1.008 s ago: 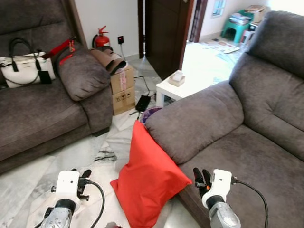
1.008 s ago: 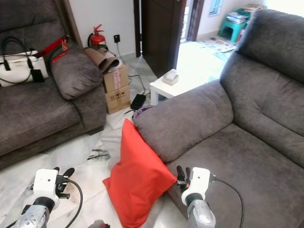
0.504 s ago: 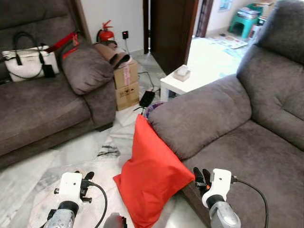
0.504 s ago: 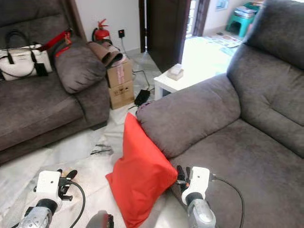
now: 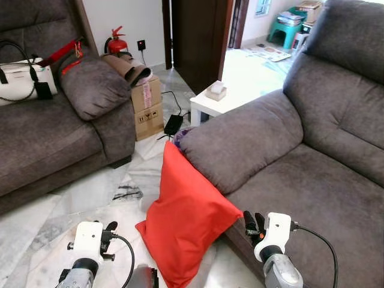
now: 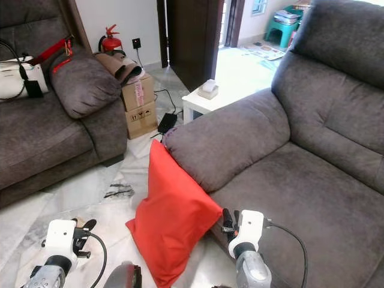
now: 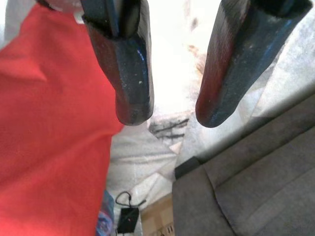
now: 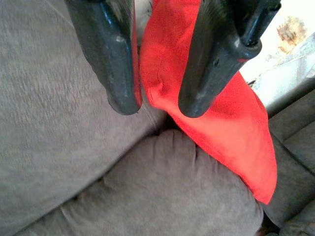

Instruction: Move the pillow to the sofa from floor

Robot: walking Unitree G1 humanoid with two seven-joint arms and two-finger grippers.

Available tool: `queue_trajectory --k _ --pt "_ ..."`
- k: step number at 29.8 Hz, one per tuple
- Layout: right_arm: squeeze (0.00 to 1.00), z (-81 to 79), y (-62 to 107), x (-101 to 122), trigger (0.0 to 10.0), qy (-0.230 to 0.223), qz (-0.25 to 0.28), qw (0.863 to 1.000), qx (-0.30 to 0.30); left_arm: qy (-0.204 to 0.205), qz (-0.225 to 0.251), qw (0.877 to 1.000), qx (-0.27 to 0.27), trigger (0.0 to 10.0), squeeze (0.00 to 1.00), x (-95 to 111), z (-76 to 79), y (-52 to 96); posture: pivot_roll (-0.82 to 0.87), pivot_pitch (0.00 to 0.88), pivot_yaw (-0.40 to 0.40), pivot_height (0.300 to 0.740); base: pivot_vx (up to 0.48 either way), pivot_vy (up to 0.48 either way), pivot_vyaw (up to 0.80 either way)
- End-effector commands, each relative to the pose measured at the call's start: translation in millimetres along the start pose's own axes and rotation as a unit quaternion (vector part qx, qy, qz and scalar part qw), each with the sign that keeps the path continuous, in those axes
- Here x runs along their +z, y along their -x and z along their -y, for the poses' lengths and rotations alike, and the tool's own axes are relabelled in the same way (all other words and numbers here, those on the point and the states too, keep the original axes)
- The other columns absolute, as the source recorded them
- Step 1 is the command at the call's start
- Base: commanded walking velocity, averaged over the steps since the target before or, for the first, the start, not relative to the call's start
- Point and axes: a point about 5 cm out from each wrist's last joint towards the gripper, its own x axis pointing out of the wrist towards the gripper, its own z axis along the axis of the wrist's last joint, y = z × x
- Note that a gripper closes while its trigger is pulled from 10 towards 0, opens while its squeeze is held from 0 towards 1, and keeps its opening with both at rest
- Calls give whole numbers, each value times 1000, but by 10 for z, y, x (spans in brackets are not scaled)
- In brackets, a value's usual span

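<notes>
Red pillow [image 5: 183, 225] upright against sofa [image 5: 282, 150], lower corner cut off; both pincers [image 7: 170, 105] [image 8: 157, 101] open, empty.

pillow [image 5: 183, 225]: on floor [image 5: 90, 195], leaning against sofa [image 5: 288, 174] armrest
second sofa [image 5: 48, 138]: left
table [image 5: 210, 105]: behind armrest

Right gripper [image 8: 156, 105]: two black fingers [image 8: 106, 59] apart, gap between them, nothing held. Red pillow [image 8: 216, 118] lies beyond the fingertips, one corner showing in the gap, its long edge resting against grey sofa [image 8: 59, 147] upholstery. A rounded grey sofa cushion bulges in front of the pillow; pale floor [image 8: 290, 44] visible at the frame's far side past the pillow.
</notes>
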Motion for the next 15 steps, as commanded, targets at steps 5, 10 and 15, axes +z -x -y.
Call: queue_trajectory --k 5,10,15 --pt "0 -18 3 -4 10000 -7 5 1000 1 4 -15 1000 5 10000 0 -62 -22 19 53 142 19 622 0 0 0" --pt "0 -32 -2 -6 10000 1 2 1000 5 4 -15 1000 4 10000 0 -56 -16 9 55 142 20 622 0 0 0" --pt "0 -57 0 -1 10000 5 7 1000 15 3 -13 1000 2 10000 0 -42 -14 -2 54 141 21 622 276 0 415"
